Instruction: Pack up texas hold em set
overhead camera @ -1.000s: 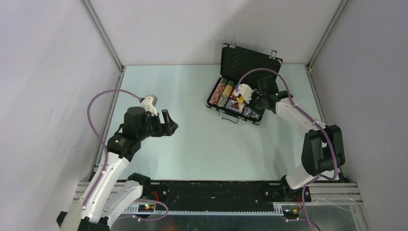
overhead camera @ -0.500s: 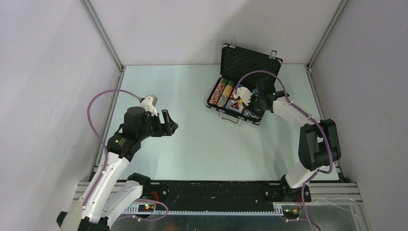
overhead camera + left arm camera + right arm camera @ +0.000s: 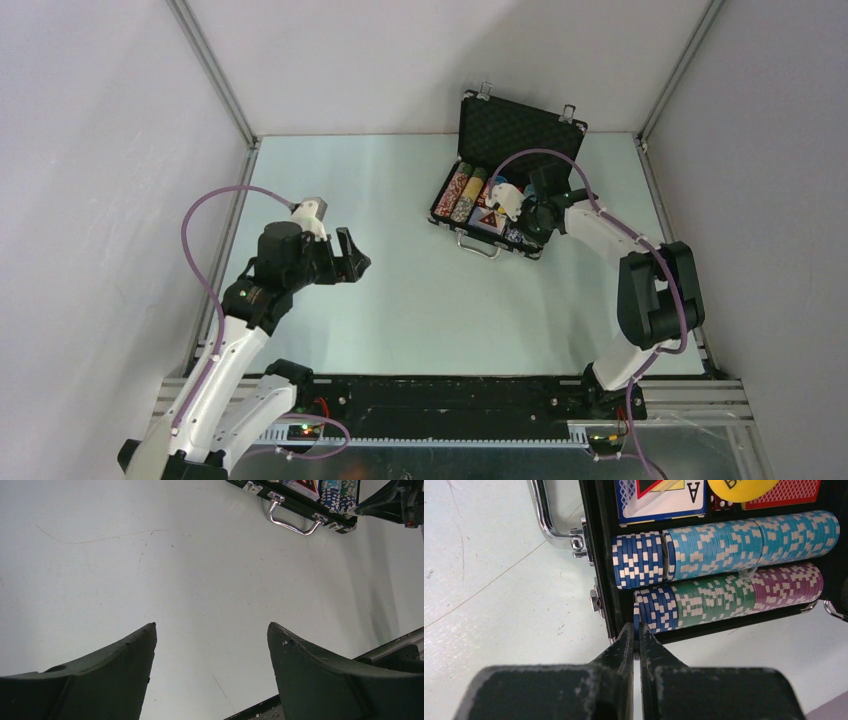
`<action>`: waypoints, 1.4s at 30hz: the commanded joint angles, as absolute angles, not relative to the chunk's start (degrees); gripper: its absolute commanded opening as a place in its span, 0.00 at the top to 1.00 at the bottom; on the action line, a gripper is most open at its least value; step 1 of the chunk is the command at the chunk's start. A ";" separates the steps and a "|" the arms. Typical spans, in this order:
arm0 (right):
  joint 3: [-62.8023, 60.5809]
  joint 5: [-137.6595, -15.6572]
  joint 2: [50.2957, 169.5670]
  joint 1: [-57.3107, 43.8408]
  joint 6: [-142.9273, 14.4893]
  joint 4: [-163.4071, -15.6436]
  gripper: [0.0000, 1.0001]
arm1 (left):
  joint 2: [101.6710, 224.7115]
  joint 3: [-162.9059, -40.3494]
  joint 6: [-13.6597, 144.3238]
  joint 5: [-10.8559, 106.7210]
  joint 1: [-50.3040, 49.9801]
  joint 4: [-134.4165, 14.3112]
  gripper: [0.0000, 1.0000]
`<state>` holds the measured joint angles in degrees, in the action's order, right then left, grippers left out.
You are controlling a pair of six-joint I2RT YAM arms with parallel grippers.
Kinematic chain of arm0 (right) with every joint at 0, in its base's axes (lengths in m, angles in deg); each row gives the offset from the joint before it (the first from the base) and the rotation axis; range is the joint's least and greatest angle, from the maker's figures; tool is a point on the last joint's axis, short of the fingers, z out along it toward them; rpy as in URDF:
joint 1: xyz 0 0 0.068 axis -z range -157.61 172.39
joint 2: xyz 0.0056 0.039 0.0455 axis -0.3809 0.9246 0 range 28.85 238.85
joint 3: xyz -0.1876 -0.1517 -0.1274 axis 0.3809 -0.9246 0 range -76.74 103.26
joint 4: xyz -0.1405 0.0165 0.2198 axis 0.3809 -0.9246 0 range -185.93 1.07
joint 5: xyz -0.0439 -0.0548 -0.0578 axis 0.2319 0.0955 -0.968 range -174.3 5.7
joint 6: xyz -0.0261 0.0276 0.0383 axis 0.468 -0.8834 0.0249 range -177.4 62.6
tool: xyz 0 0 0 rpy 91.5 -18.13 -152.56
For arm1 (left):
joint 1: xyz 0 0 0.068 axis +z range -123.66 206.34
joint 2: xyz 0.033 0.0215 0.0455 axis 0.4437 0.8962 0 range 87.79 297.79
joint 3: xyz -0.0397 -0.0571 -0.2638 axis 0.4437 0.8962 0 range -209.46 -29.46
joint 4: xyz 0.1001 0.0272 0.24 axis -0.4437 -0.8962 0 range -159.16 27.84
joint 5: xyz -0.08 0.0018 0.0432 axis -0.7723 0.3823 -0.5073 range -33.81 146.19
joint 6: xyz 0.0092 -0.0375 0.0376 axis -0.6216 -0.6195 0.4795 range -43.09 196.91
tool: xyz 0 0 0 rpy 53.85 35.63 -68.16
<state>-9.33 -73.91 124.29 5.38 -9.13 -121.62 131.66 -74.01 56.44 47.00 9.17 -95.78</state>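
Black briefcase (image 3: 520,128) lies open at far right of table (image 3: 400,300), lid up; chip rows (image 3: 724,545), cards (image 3: 656,500) and yellow disc (image 3: 741,487) already in tray. Since a second ago my right arm drew elbow inward and right tool (image 3: 636,634) sank at near corner of case. It is now closed on a dark blue chip, tips just beside dark blue chips (image 3: 656,612). I judge it tidies this row. Left tool (image 3: 210,630) unchanged: wide open, empty, above bare table. Lid not yet closed

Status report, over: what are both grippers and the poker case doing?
Left gripper open, well away from case. Right gripper shut, tips at blue chips in open case. Nothing seen blocking.
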 commanded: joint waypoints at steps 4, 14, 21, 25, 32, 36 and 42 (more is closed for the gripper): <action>-9.68 -75.92 124.82 5.63 -7.84 -120.31 1.00 | 131.75 -74.29 57.75 46.90 9.52 -94.96 0.14; -10.32 -75.19 125.26 5.52 -7.83 -120.31 0.73 | 131.64 -74.29 57.75 46.93 9.50 -94.96 0.14; -10.35 -74.02 124.24 5.64 -8.34 -119.66 0.58 | 131.67 -74.29 57.80 46.84 9.52 -94.88 0.14; -10.38 -72.23 121.43 5.78 -9.44 -118.50 0.58 | 131.75 -74.29 57.75 46.84 9.54 -94.91 0.14; -10.39 -67.20 115.23 7.03 -12.55 -115.59 0.58 | 131.79 -74.22 57.75 46.72 9.55 -94.93 0.14; -10.38 -62.87 112.79 9.22 -16.15 -113.44 0.59 | 131.73 -74.24 57.75 46.81 9.52 -94.91 0.14; -14.71 -57.10 107.22 12.41 -25.71 -103.06 0.61 | 131.85 -74.22 57.76 46.81 9.54 -94.93 0.14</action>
